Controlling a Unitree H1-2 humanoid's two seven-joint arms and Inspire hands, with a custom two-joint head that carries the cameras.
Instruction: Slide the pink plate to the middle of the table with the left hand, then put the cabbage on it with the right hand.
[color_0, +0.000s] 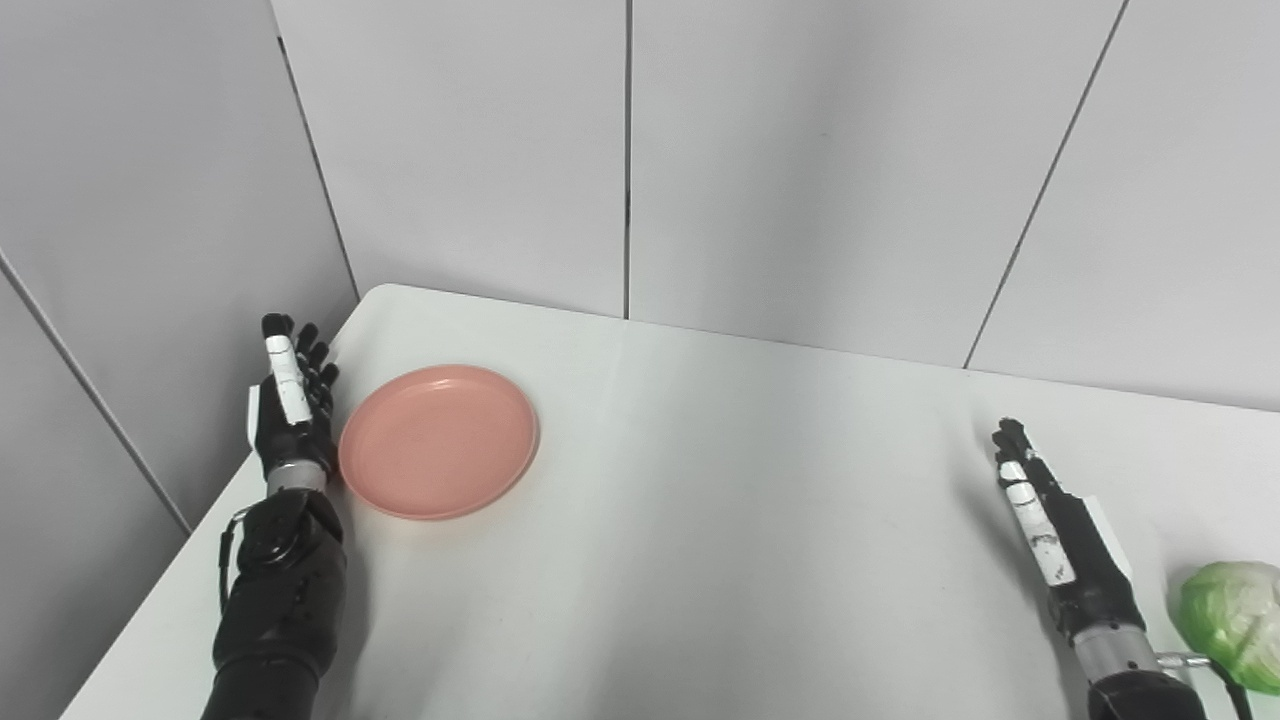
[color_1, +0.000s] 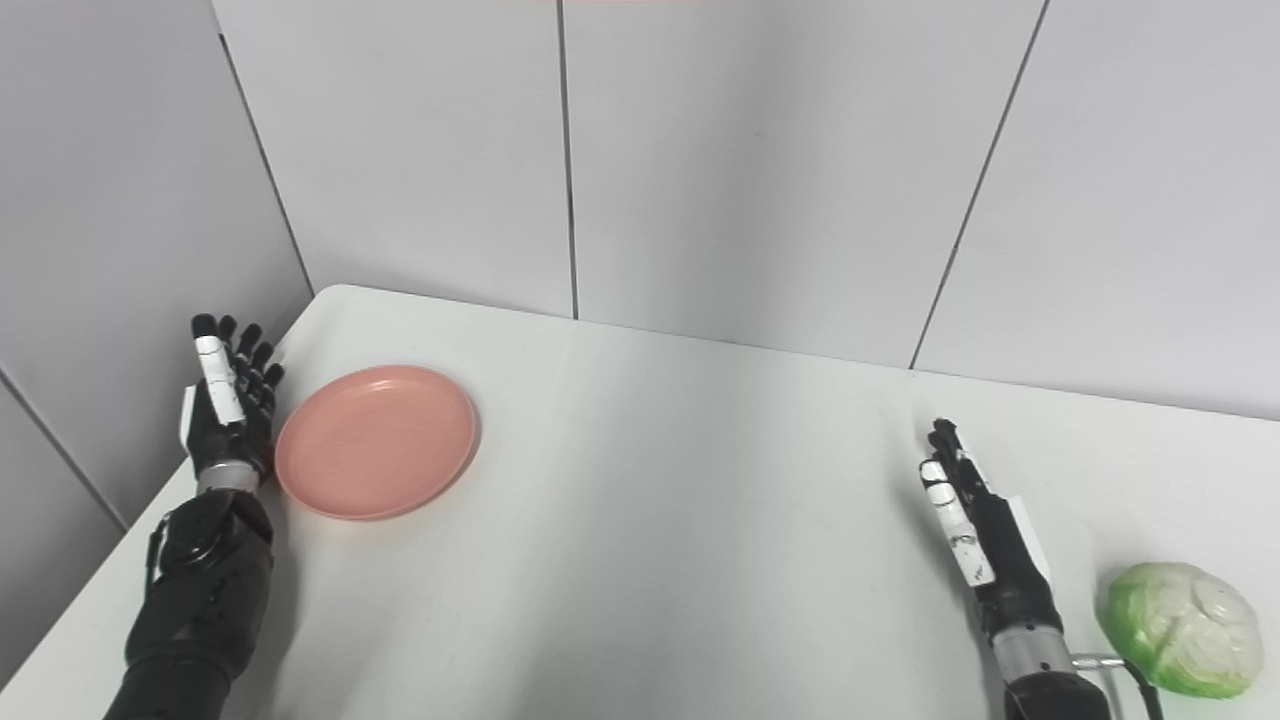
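A round pink plate (color_0: 438, 441) lies flat on the left part of the white table (color_0: 720, 520). My left hand (color_0: 290, 400) stands edge-up just left of the plate, fingers straight and apart, holding nothing; I cannot tell whether it touches the rim. A green cabbage (color_1: 1183, 627) rests at the table's front right. My right hand (color_1: 975, 535) is open and empty, fingers extended, just left of the cabbage and apart from it.
Grey panel walls (color_0: 800, 160) close off the back and left sides of the table. The table's left edge (color_0: 180, 560) runs just beside my left forearm.
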